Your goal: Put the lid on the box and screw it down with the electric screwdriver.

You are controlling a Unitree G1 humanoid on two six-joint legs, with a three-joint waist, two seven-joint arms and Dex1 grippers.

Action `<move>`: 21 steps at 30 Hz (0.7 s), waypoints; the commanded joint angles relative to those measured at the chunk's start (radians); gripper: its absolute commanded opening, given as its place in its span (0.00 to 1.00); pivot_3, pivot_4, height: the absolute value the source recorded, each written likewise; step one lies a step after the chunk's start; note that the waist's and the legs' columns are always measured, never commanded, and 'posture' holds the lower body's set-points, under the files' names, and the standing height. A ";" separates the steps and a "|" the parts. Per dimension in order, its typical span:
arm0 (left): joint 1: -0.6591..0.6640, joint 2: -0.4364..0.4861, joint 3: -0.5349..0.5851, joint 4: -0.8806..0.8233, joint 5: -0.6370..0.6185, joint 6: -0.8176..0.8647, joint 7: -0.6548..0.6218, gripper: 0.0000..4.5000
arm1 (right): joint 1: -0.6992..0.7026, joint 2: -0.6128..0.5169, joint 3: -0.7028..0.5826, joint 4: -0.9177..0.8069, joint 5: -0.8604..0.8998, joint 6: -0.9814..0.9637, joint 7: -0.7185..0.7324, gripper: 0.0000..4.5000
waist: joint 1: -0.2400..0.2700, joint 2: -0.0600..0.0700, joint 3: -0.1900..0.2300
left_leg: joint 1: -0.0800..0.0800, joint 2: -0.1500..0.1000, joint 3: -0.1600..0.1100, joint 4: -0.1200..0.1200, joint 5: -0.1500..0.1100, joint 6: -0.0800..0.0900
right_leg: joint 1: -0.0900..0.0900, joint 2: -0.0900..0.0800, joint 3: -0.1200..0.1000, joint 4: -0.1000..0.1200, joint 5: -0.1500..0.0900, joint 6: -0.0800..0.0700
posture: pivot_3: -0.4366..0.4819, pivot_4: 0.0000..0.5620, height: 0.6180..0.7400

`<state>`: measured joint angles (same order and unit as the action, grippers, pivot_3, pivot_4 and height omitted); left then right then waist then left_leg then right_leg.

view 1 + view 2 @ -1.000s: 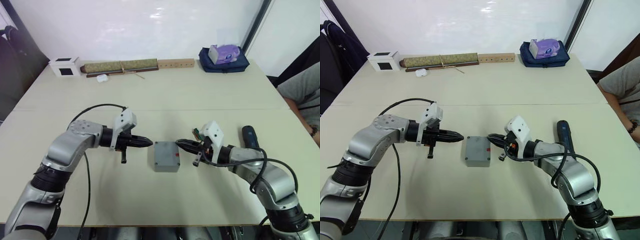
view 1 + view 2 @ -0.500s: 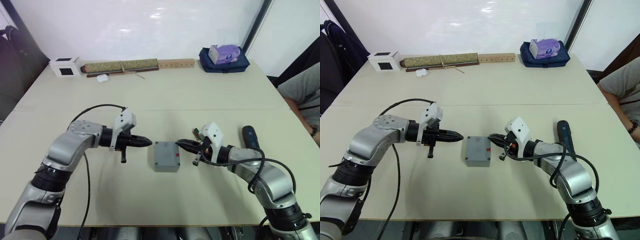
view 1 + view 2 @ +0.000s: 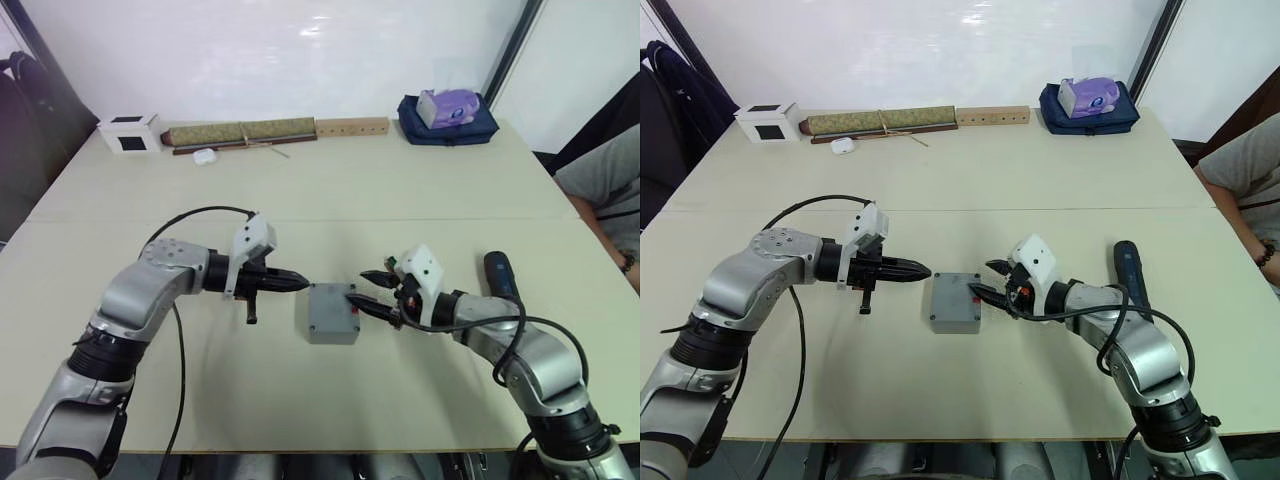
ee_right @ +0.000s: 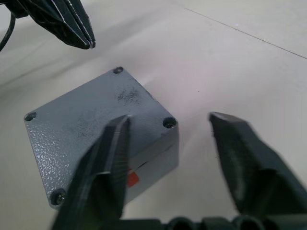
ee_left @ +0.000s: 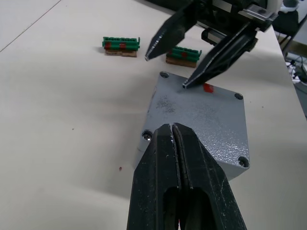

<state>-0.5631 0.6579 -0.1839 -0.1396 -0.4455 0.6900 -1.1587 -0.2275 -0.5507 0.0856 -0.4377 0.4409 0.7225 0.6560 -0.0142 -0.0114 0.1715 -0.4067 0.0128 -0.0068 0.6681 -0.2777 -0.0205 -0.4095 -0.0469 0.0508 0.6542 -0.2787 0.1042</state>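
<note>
Two grippers flank the box (image 3: pixel 333 312) mid-table, lid (image 5: pixel 201 108) already seated: left gripper (image 3: pixel 302 283) pinched shut beside its left edge, right gripper (image 3: pixel 369 298) spread wide, one finger over the lid's right edge. The screwdriver (image 3: pixel 499 274) lies untouched, well off to the right. Best to steady the box gently, without knocking the lid askew, before fetching the tool.

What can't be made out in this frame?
- Whether screws in the lid's corner holes are tight: unclear in every view.
- The box interior: covered by the lid.
- The screwdriver's bit: hidden behind the right arm in the eye views.
- Whether the open right gripper touches the lid: unclear.
</note>
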 commanded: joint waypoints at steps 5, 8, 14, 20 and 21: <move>-0.031 -0.020 -0.003 -0.039 -0.015 -0.015 -0.011 0.00 | -0.014 -0.064 -0.218 -0.100 0.177 0.220 -0.037 0.69 | 0.002 0.000 0.000 | 0.000 0.000 0.000 0.000 0.000 0.000 | 0.000 0.000 0.000 0.000 0.000 0.000 | 0.48 0.27 1.00; -0.060 -0.040 -0.025 -0.051 -0.009 -0.037 -0.027 0.00 | -0.035 -0.155 -0.358 -0.081 0.232 0.382 -0.066 0.69 | 0.004 0.000 0.000 | 0.000 0.000 0.000 0.000 0.000 0.000 | 0.000 -0.001 0.000 0.000 0.000 0.000 | 0.48 0.27 1.00; -0.133 -0.109 -0.081 -0.069 -0.015 -0.111 -0.104 0.00 | -0.130 -0.487 -0.538 0.093 0.260 0.853 -0.073 0.99 | 0.005 0.000 0.000 | -0.001 -0.002 0.001 0.000 0.000 0.000 | 0.001 -0.004 0.000 -0.002 0.000 0.000 | 0.48 0.27 1.00; -0.140 -0.123 -0.132 -0.074 0.027 -0.191 -0.127 0.00 | -0.119 -0.616 -0.444 0.269 0.324 0.892 -0.095 0.99 | -0.007 0.001 -0.001 | 0.001 0.001 0.002 -0.002 -0.001 0.001 | 0.000 0.002 0.001 -0.001 -0.001 -0.001 | 0.48 0.27 1.00; -0.137 -0.127 -0.137 -0.078 0.031 -0.196 -0.122 0.00 | -0.123 -0.622 -0.430 0.287 0.331 0.892 -0.094 0.99 | -0.006 0.002 -0.001 | 0.001 0.001 0.002 -0.001 -0.001 0.001 | 0.000 0.001 0.002 0.000 0.000 -0.001 | 0.48 0.27 1.00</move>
<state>-0.6880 0.5365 -0.3141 -0.1917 -0.4255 0.5235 -1.2823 -0.3257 -1.1433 -0.3480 -0.1702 0.7455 1.6076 0.5636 -0.0206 -0.0097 0.1707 -0.4047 0.0133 -0.0048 0.6668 -0.2783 -0.0193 -0.4088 -0.0456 0.0528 0.6539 -0.2792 0.1029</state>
